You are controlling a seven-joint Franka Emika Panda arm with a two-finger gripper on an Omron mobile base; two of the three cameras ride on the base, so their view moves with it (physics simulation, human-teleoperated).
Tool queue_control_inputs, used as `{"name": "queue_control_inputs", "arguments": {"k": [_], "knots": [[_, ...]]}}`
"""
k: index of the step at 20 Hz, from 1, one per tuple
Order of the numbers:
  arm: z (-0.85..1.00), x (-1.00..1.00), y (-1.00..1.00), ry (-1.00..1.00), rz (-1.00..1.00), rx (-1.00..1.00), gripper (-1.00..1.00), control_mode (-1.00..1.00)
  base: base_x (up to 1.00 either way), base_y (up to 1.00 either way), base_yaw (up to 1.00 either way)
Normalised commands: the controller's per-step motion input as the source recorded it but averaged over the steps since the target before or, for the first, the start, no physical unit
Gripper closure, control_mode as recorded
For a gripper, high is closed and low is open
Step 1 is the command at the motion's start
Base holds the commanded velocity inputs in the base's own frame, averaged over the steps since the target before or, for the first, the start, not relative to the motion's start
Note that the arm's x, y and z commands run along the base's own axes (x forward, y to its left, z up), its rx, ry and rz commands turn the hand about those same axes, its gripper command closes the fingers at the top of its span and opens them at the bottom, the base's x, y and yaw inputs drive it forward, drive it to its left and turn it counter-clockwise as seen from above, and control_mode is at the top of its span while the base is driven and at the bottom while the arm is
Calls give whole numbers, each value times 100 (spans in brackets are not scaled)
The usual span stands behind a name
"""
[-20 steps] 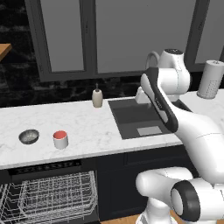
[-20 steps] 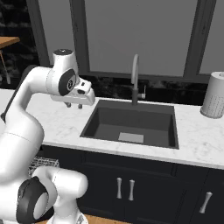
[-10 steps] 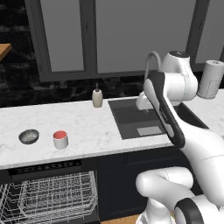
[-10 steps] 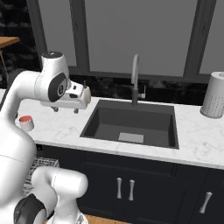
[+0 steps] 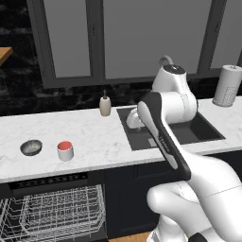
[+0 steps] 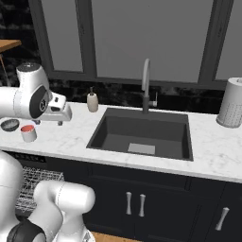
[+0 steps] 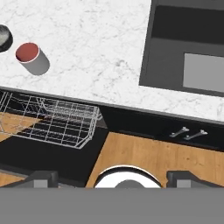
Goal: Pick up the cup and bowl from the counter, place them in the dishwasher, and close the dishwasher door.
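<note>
Bowl (image 5: 31, 147) and cup (image 5: 64, 150) sit side by side on the desk (image 5: 94, 137), bowl left, apparently not touching. Dishwasher (image 5: 52, 182) below them, rack (image 5: 56, 210) pulled out. Soap bottle (image 5: 105, 105) behind, sink (image 6: 142, 134) right, paper roll (image 6: 231, 108) far right.

Materials I see: stone tabletop, metal, wire, wood.
Tabletop (image 5: 99, 137) looks like polished white marble, faint grey veins; sink (image 6: 142, 134) matt dark; bowl (image 5: 31, 147) grey metallic, speckled inside; cup (image 5: 65, 151) smooth white, red top; dishwasher (image 5: 52, 208) rack silvery wire; floor (image 7: 144, 157) warm wood; faucet (image 6: 146, 85) brushed metal.
</note>
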Motion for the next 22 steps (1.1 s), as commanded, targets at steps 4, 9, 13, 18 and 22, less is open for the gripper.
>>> {"name": "queue_control_inputs", "arguments": {"k": [4,9,13,18,22], "knots": [[-39,18,71,1,3,-2,-100,-100,0,0,0],[-4,2,7,0,2,0,-100,-100,0,0,0],[-8,44,38,0,-1,-1,-100,-100,0,0,0],[-3,33,47,0,-3,0,-100,-100,0,0,0],[0,42,39,0,-2,0,-100,-100,0,0,0]]}}
